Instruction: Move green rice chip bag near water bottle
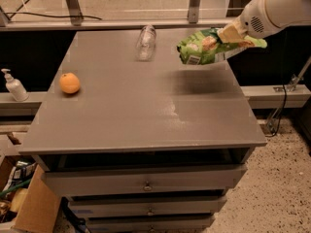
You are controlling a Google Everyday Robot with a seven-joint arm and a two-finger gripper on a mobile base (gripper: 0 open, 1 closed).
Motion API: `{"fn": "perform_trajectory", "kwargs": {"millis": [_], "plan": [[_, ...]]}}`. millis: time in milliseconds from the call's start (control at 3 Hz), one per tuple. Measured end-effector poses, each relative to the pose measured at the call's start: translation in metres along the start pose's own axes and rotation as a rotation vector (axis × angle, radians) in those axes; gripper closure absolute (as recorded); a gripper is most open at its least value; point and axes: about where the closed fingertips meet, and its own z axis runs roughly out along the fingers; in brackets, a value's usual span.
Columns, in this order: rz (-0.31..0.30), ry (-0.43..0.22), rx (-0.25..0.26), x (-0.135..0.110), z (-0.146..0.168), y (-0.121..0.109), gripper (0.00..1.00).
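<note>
The green rice chip bag point(209, 46) hangs in the air above the back right part of the grey table point(126, 106), its shadow on the top below it. My gripper point(234, 33) is shut on the bag's right end, at the end of the white arm that comes in from the upper right. The clear water bottle point(145, 42) lies on its side at the back middle of the table, a short way left of the bag.
An orange point(70, 83) sits near the table's left edge. A white pump-top dispenser bottle point(13, 86) stands on a ledge left of the table. Drawers point(146, 181) are below the top, and a cardboard box point(24, 203) is on the floor at the lower left.
</note>
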Motion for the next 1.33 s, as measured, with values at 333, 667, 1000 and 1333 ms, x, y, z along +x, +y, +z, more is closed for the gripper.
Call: {"fn": "perform_trajectory", "kwargs": {"millis": [333, 667, 1000, 1333], "plan": [[0.020, -0.022, 0.040, -0.007, 0.022, -0.014, 1.00], [0.043, -0.051, 0.084, -0.018, 0.044, -0.034, 1.00], [0.060, -0.075, 0.116, -0.032, 0.066, -0.048, 1.00], [0.068, -0.086, 0.140, -0.045, 0.092, -0.058, 1.00]]}}
